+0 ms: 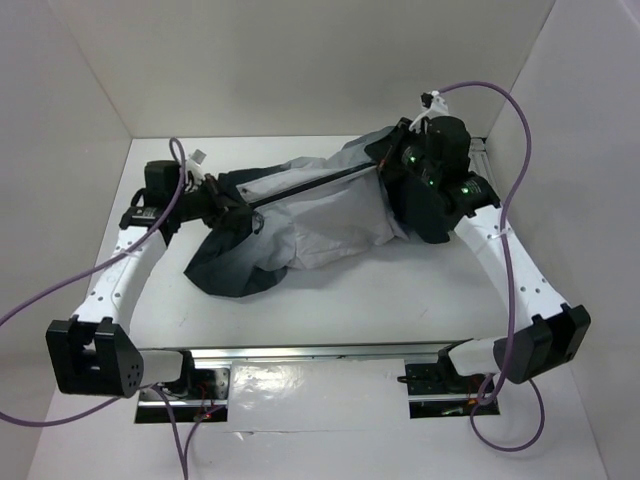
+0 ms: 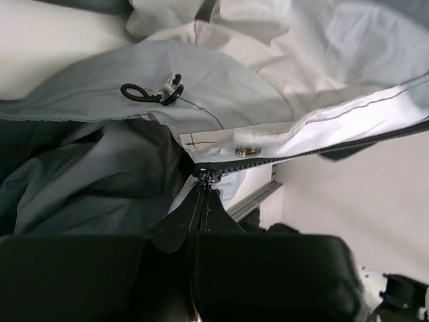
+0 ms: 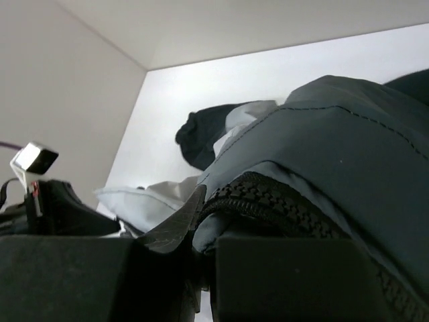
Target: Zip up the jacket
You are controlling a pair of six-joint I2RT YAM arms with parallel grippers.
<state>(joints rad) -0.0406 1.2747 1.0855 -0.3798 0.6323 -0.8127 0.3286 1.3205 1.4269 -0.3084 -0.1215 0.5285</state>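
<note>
Stretching across the far half of the worktop [image 1: 400, 295], from near the left edge toward the far right corner: the jacket [image 1: 310, 225], rumpled, with light grey lining [image 1: 340, 215] turned upward through the middle and dark shell heaped at the left end; drawn taut along one straight dark zip line [image 1: 310, 185] between the two grippers.

Pinching the left end, near the left edge of the worktop: the left gripper [image 2: 193, 243], pressed together on the zip slider's pull tab; seen from the left wrist with black fingers [image 2: 268, 275] filling the bottom of the view and the slider at their tips; just beside the slider, on the pale placket, a small metal snap [image 2: 248, 151]; farther up on the grey lining, a black cord loop [image 2: 151, 92] with its toggle, lying flat.

Gripping the other end, at the far right corner: the right gripper [image 3: 204, 268], pressed together on a fold of dark fabric; touching the upper edge of its fingers, a curved run of black zip teeth [image 3: 268, 194]; impossible to tell from here whether both rows of teeth are meshed.
</note>
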